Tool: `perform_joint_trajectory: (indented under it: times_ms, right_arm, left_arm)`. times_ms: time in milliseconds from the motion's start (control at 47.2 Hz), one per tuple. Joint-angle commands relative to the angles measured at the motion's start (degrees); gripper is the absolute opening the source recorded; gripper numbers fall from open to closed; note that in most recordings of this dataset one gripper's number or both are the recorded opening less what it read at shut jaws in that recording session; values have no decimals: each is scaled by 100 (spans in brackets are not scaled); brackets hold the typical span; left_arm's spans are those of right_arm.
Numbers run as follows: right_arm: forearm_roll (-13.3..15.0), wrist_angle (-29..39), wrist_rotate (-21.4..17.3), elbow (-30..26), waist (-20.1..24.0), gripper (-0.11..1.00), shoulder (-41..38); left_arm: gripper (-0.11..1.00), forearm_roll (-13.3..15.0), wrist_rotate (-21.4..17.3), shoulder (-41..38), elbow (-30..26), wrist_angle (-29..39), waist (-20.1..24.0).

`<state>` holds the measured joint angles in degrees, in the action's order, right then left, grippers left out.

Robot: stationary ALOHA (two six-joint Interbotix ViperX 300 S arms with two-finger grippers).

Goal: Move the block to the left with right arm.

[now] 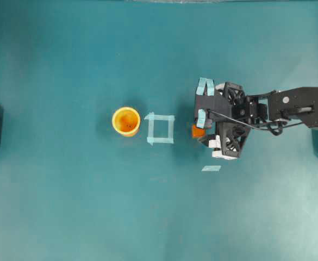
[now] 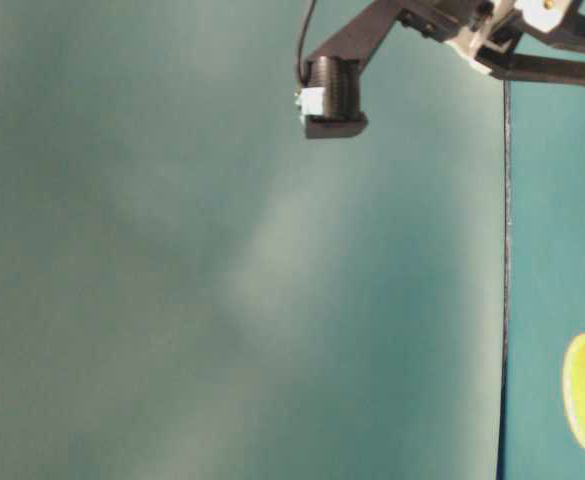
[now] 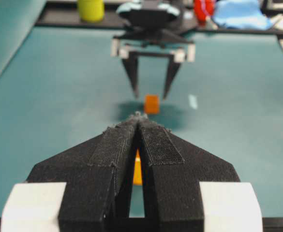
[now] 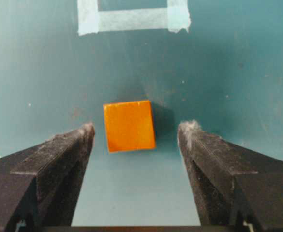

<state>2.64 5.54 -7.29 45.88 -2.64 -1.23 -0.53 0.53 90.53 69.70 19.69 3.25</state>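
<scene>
The right end effector (image 4: 136, 133) hangs spread wide around the block (image 4: 129, 125), which sits on the table (image 1: 66, 206) between its fingers, untouched. Closing off-centre could nudge it askew.

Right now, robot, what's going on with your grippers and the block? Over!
Right gripper open, straddling block, not touching. Left gripper shut, parked. Block on table, right of tape square. Nothing between them. Over.

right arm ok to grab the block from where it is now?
Likely yes. The right gripper is open, its fingertips either side of the block with gaps on both sides, not touching. Nothing lies between them on the table.
</scene>
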Motion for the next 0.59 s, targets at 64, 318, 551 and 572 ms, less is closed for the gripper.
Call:
perform_joint_trajectory:
  times_ms: [64,318,551,572]
  right_arm:
    - [0,-79,-9,-185,9,68,-79]
    - [0,360,44,-475,18,47,264]
    - [9,1688,44,-1389,18,37,1327]
    - [9,1749,44,-1477,18,37,1371]
  left_arm:
    - [0,-9,9,-53,-105,-35,26]
    - [0,-9,18,-53,-123,-18,26]
    - [0,-9,18,-53,-123,-9,26]
    - [0,-9,18,-53,-123,-9,26]
